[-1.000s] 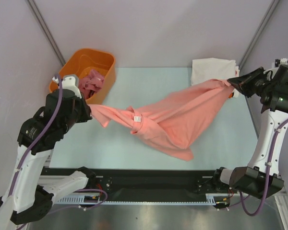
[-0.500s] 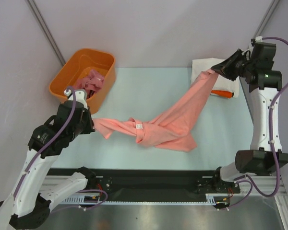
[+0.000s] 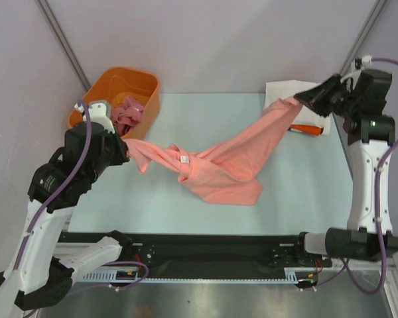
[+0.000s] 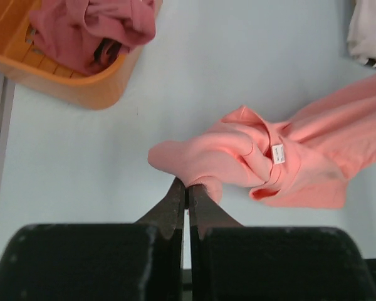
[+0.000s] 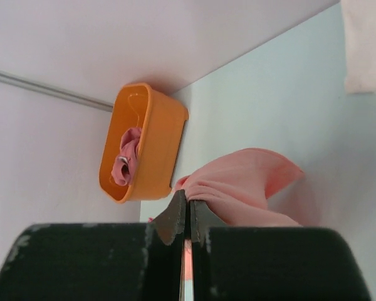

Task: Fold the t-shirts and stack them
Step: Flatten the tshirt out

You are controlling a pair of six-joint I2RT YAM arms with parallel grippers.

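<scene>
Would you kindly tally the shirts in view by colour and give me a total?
salmon-pink shirt: 1
rose-pink shirt: 1
cream-white shirt: 1
orange shirt: 1, only an edge showing under the cream-white one
Total: 4

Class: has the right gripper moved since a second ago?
Yes. The right gripper shifted leftward and farther back, from the front corner of the folded white shirt to above its middle.
</scene>
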